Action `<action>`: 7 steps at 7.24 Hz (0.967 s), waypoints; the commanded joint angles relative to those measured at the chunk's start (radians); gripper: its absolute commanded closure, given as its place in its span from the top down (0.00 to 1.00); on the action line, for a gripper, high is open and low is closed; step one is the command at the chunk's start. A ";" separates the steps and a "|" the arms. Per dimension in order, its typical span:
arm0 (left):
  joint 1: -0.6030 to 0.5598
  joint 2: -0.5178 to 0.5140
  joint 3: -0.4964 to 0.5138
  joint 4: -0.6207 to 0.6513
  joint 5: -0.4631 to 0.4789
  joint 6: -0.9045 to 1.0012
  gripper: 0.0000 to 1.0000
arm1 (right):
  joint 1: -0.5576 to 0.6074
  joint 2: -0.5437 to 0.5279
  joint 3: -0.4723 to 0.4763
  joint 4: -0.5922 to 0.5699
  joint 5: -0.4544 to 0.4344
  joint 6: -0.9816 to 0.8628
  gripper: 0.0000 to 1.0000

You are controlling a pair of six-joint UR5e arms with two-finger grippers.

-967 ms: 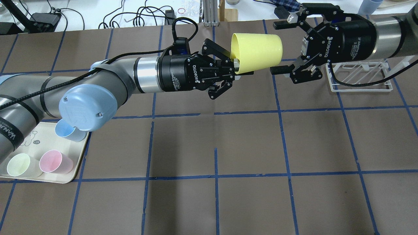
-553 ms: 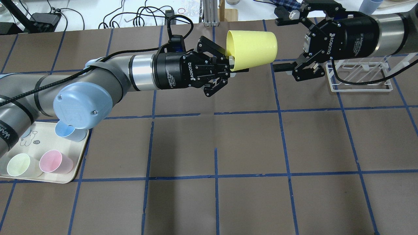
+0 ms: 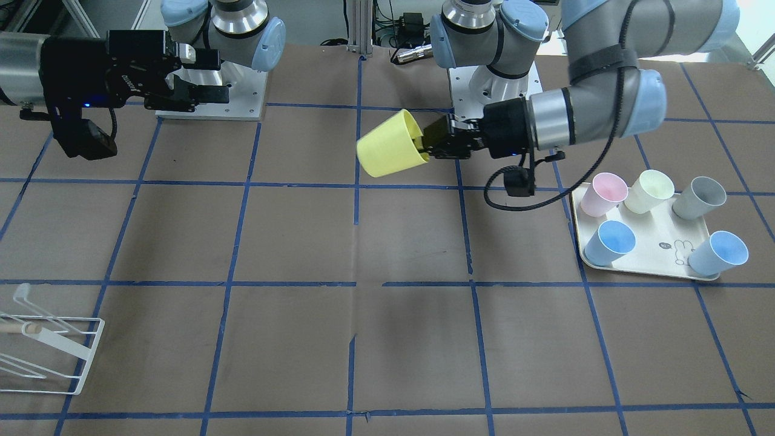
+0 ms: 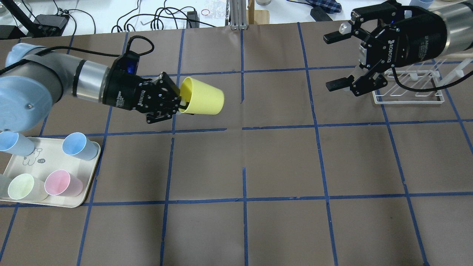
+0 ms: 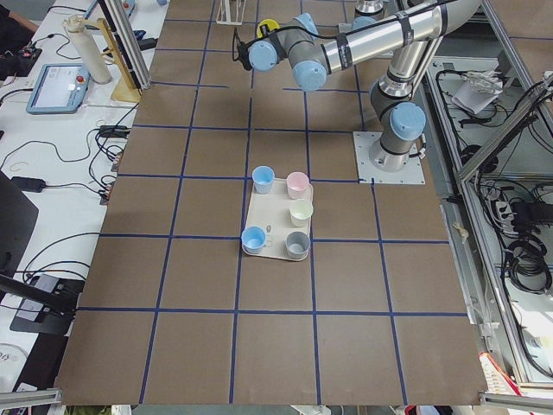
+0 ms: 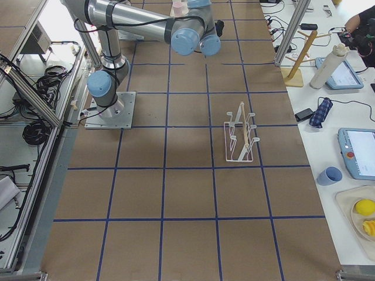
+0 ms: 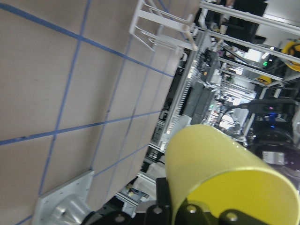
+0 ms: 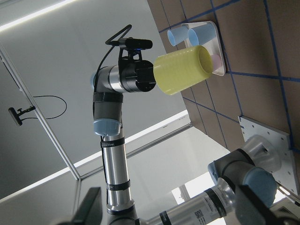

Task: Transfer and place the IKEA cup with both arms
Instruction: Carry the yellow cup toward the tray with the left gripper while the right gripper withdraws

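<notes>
We start at the left gripper [image 4: 180, 103], left of centre in the overhead view. Its jaws are clamped on the rim of the IKEA cup [image 4: 203, 100], with one finger reaching into the mouth. The cup lies on its side, clear of the table [image 4: 281, 166]. Its open mouth faces the gripper and its closed base points toward the middle of the frame. In the front-facing view the same cup [image 3: 387, 151] sits just above centre, with the left gripper [image 3: 433, 145] at its right. The left wrist view shows the yellow wall of the cup [image 7: 225, 178] filling the lower right corner.

The right gripper [image 4: 334, 61] hangs in the upper right of the overhead view. Its jaws are spread wide apart with nothing between them, and it is well apart from the cup. In the front-facing view the right gripper [image 3: 215, 75] appears at the upper left. Its wrist camera sees the cup [image 8: 183, 70] side-on.

Farther out, a white wire rack [image 4: 406, 90] stands just behind the right gripper. At the lower left of the overhead view, a cream tray [image 4: 55, 164] holds a pink cup [image 4: 61, 183], a pale cream-yellow cup [image 4: 22, 186] and two light-blue cups [image 4: 77, 146]. The front-facing view also shows a grey cup [image 3: 699, 197] on it.
</notes>
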 commanded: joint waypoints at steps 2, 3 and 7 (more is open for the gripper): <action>0.135 -0.048 0.197 0.004 0.597 0.137 0.00 | 0.047 -0.050 0.001 -0.406 -0.311 0.441 1.00; 0.144 -0.074 0.268 0.010 0.732 0.221 0.00 | 0.102 -0.054 0.001 -0.532 -0.431 0.547 1.00; 0.397 -0.292 0.382 0.183 0.936 0.672 0.00 | 0.288 -0.064 0.006 -0.881 -0.808 0.819 1.00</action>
